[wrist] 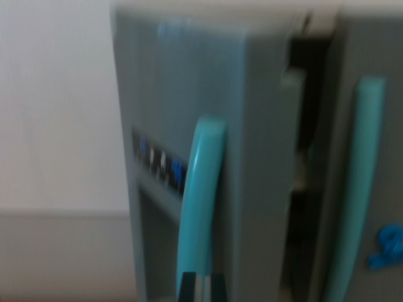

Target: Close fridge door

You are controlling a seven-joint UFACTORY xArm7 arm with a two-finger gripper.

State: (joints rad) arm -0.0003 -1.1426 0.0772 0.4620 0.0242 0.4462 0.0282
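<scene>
The grey fridge (189, 94) has two doors and two teal handles (200, 201); the left door (264, 157) stands ajar. The gripper (201, 286) barely shows at the bottom; I cannot tell its opening.

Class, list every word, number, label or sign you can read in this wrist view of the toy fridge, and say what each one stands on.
No text can be read.
Dark panel on the left fridge door: blue and white marks, too blurred to read.
Blue marking on the right fridge door: blurred and cut by the picture's edge; cannot tell whether it is lettering or a picture.
</scene>
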